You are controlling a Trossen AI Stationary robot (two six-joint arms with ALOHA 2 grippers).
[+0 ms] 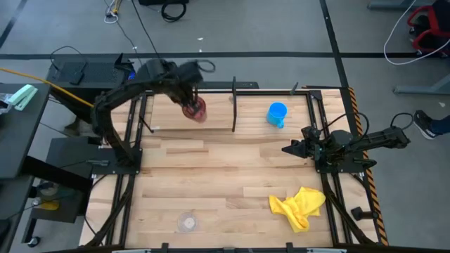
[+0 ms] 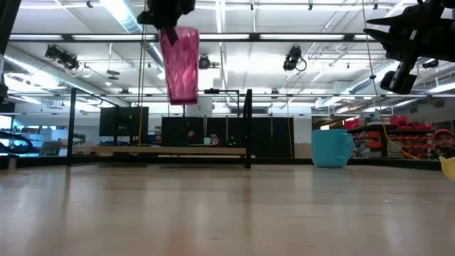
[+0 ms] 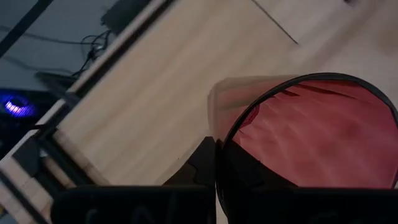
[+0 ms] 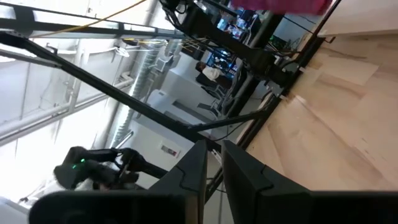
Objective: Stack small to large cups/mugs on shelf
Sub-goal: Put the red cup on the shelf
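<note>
Dark red tumbler [image 2: 180,64]: pinched at the rim by the left gripper [image 1: 184,97], hung well clear of the bench [image 1: 211,190], mouth up, long axis close to upright with a slight tilt.
Key relation: carried above the shelf [image 1: 234,105], over the span between its two end posts, about midway; bottom still well above the shelf's rail in the low view.
Left wrist view: tumbler's open mouth [image 3: 311,130] filling the frame just past the fingers, bare wood beneath.
Left arm pose: reached from the bench's left edge across to the far side, wrist turned down over the tumbler.
Blue cup [image 1: 277,114]: upright on the bench just right of the shelf's right post, handle side toward the near edge; nearer the right arm.
Clear cup [image 1: 187,223]: on the bench at the near edge, well apart from the shelf and both arms.
Right gripper [image 1: 290,148]: idle at the right side, raised off the bench, fingers nearly pressed together with only a thin gap, empty.
Yellow cloth [image 1: 299,205]: crumpled near the right front corner, out of the way.
Likely next need: straight descent to set the tumbler on the shelf.
</note>
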